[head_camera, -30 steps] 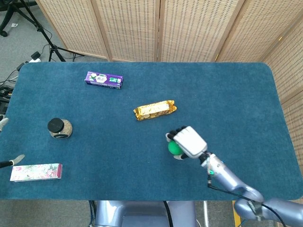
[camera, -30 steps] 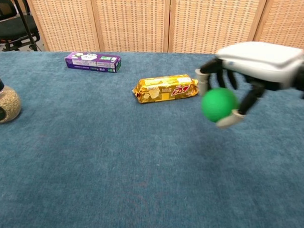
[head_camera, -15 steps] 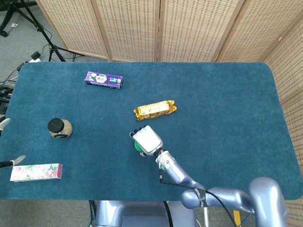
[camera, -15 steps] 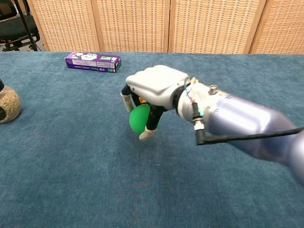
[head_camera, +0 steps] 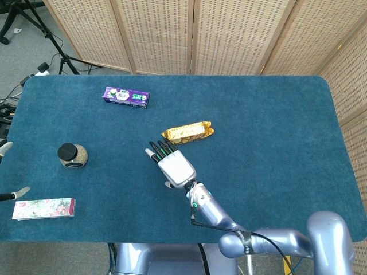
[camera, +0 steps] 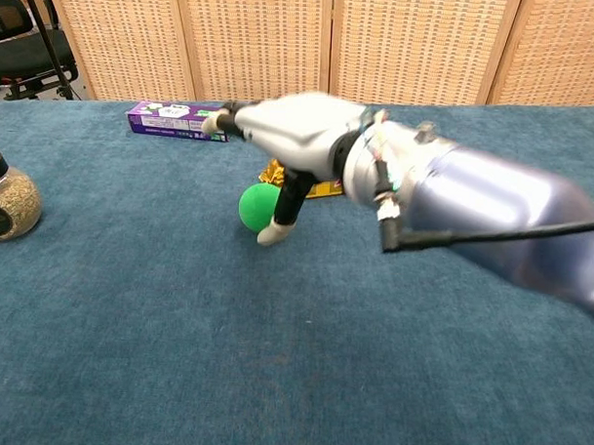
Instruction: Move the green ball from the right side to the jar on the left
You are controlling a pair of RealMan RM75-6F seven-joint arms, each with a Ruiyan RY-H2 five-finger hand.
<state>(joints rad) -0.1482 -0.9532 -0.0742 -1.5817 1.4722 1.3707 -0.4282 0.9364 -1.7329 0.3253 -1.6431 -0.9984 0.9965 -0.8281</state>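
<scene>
The green ball (camera: 258,206) lies low over the blue table, under my right hand (camera: 298,128), in the chest view. The hand's fingers (head_camera: 160,150) are stretched out flat towards the jar side, and only the thumb (camera: 277,222) reaches down beside the ball. From the head view, the right hand (head_camera: 174,167) hides the ball. The jar (head_camera: 73,155), filled with grain under a black lid, stands far left (camera: 7,201). At the left edge only two spread fingertips of my left hand (head_camera: 10,172) show, holding nothing.
A gold snack packet (head_camera: 187,133) lies just behind the right hand. A purple box (head_camera: 125,96) sits at the back left, and a flowered pink box (head_camera: 44,208) at the front left corner. Blue cloth (head_camera: 275,126) covers the table.
My right hand swept left across the table carrying the ball, then its fingers opened out flat. The ball now sits below the hand instead of inside the curled fingers.
</scene>
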